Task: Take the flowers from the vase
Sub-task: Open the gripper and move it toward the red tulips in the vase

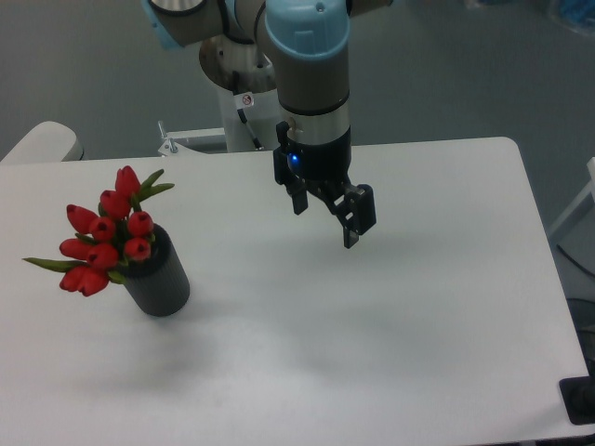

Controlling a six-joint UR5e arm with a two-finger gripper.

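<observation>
The flowers (104, 232), a bunch of red closed tulip buds with narrow green leaves, stand in the vase (160, 279), a short dark grey cylinder at the left of the white table (390, 334). The buds lean up and to the left out of the vase's top. My gripper (325, 221) hangs above the table's middle, well to the right of the vase. Its two black fingers are spread apart and nothing is between them.
The robot's base and a metal bracket (191, 141) stand behind the table's far edge. A pale rounded object (42, 142) sits at the far left corner. A dark object (581, 400) shows at the table's near right corner.
</observation>
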